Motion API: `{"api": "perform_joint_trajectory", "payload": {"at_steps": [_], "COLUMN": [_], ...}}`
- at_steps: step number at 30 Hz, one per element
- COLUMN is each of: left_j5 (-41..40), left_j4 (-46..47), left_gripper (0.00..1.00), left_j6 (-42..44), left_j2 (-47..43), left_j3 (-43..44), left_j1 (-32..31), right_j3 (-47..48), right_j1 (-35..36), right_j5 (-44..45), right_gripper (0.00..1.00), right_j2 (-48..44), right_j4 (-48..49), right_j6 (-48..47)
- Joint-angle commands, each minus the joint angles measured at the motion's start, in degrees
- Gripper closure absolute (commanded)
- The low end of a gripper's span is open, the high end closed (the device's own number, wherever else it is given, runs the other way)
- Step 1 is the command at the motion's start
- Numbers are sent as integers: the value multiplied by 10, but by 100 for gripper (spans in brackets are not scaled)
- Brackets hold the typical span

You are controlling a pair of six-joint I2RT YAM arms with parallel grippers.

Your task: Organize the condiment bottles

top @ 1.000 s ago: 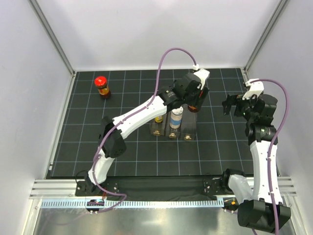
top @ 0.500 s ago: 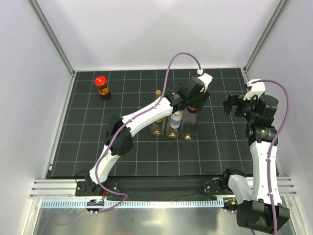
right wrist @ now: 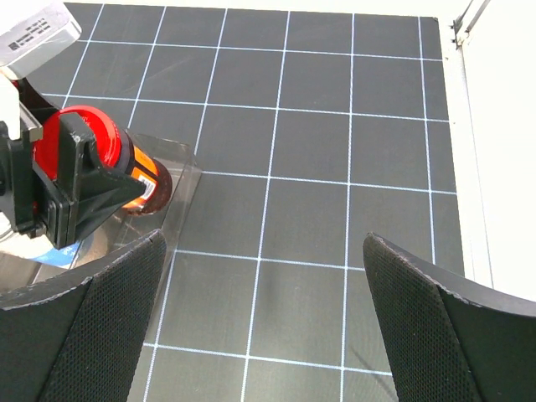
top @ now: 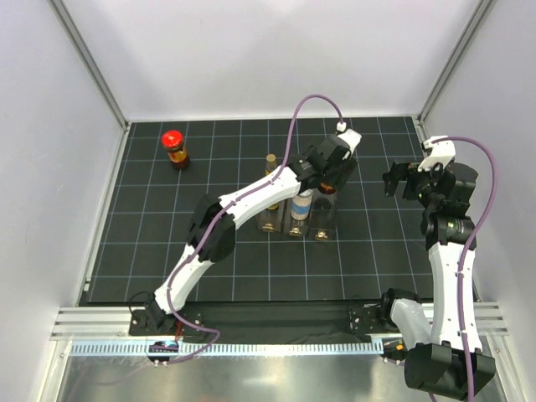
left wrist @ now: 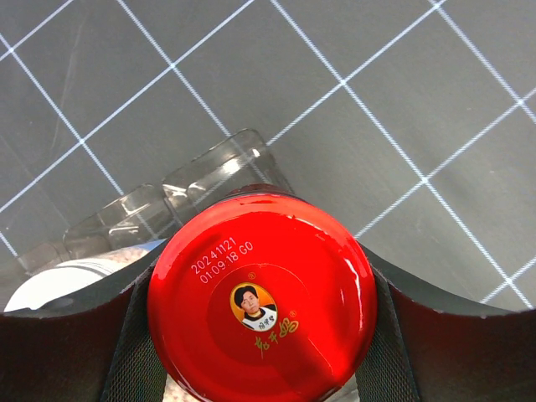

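My left gripper (top: pixel 330 170) is shut on an amber jar's red cap (left wrist: pixel 260 293), a finger on each side. The jar (right wrist: pixel 138 180) leans at the right slot of the clear rack (top: pixel 322 224); I cannot tell whether it touches the bottom. A white blue-labelled bottle (top: pixel 301 203) stands in the middle slot. The left slot is partly hidden under the left arm. Another red-capped jar (top: pixel 173 146) stands at the far left of the mat. A slim brown-capped bottle (top: pixel 270 162) stands in the rack's left slot. My right gripper (top: pixel 399 179) hangs open to the right, holding nothing.
The black gridded mat (top: pixel 142 243) ends at white walls on three sides, with a metal frame post (right wrist: pixel 469 17) at the far right corner. The left arm (top: pixel 251 197) stretches diagonally over the rack's left part. The clear rack wall (left wrist: pixel 209 176) lies just beyond the held jar.
The left arm's elbow has swung right, uncovering more of the slim bottle in the rack's left slot. The held jar shifted slightly over the right slot. The right arm has stayed still.
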Motion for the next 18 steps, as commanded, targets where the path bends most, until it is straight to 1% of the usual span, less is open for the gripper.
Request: {"api": "perform_joint_trajectory", "payload": {"at_steps": [1,7,10,11,16,18], "left_j5": [-19,-19,-19,-19,-21,-20], "left_j4": [71,69,69,70,72,72], "left_gripper": [100,99,96,93,85,80], "left_j6": [14,13,13,13,11,11], "left_j2": [-18,-8,0,3,15,17], "left_j3": [45,44,44,45,46,47], "left_j1": [7,12,12,12,12,12], "right_j3": [-3,-3,-3,-3,-4,-4], "right_j1": [-4,-4,-4,-4,-4,-5], "right_j5": [-2,-6,-7,-8,-9,-9], "right_gripper": [0,0,1,0,0,0], "right_j2": [-7,-5,-5,-5,-5,-5], "right_j4": [28,28,28,29,29,29], "right_j6": [5,5,5,5,5,5]}}
